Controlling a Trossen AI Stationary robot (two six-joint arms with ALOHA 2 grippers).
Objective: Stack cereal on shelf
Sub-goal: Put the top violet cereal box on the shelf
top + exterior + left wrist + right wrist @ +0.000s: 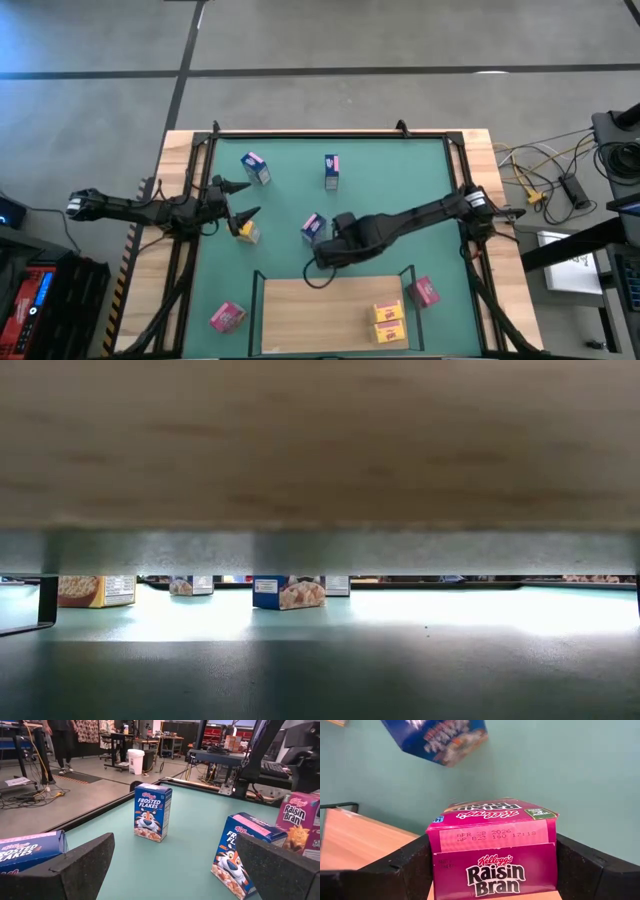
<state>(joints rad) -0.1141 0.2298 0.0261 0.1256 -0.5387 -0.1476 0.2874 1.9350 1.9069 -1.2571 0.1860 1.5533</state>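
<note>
My right gripper [325, 255] hangs over the green mat just beyond the far edge of the light-wood shelf [330, 320] and is shut on a pink Raisin Bran cereal box [492, 855]. A blue cereal box [313, 227] lies on the mat close beside it. Two yellow boxes [388, 318] lie on the shelf board at its right. My left gripper [240, 200] waits open at the mat's left side, level, with nothing between its fingers [80, 870]. Ahead of it stand blue Frosted Flakes boxes [152, 812]. My right gripper pinches the pink box by its two opposite narrow sides [432, 862], one finger [402, 867] on each side. The fingers come from above, slanting steeply down. The box's dated end flap [495, 836] faces the wrist. The box is lifted clear of the mat.
More boxes are scattered on the mat: blue [255, 168] at far left, another [331, 170] at far middle, yellow [247, 232] near the left gripper, pink [227, 317] left of the shelf, pink [423, 291] by its right post. A person walks in the room beyond.
</note>
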